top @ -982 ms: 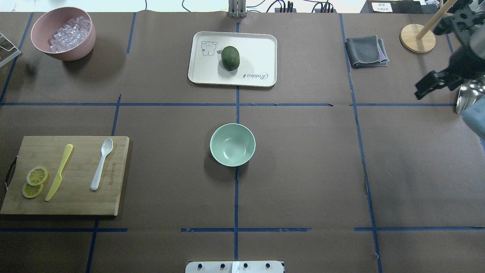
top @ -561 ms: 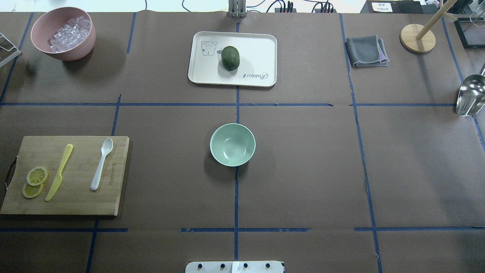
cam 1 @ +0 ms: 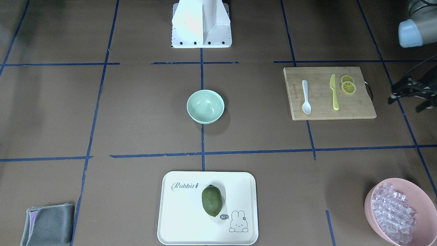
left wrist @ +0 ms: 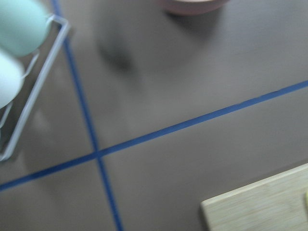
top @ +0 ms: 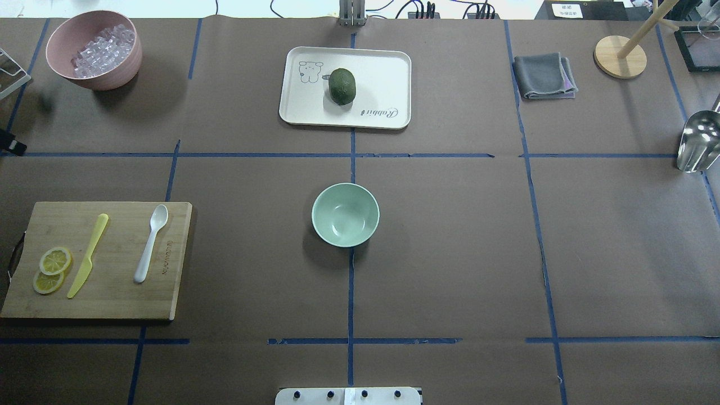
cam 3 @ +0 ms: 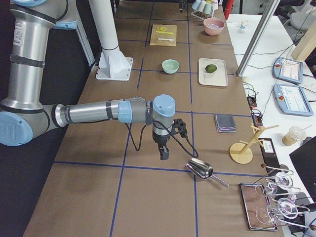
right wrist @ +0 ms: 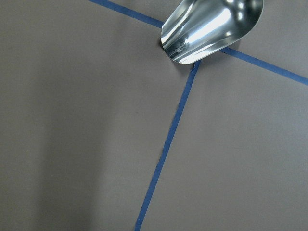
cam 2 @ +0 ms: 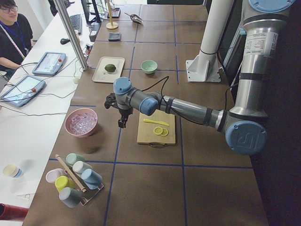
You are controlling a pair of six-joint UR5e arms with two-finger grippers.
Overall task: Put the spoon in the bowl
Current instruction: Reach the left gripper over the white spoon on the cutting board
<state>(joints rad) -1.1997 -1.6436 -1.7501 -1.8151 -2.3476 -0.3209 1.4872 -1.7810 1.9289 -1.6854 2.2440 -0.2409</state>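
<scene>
The left gripper (cam 2: 123, 123) is held above the table just beyond the cutting board (top: 112, 298); it is open. The spoon (top: 151, 243) is found flat on the board, right of the yellow knife (top: 88, 256). The bowl (top: 345, 215) is seen upright at table centre, well apart from the spoon. The right gripper (cam 3: 164, 154) is positioned near a metal scoop (cam 3: 200, 169), likewise open.
</scene>
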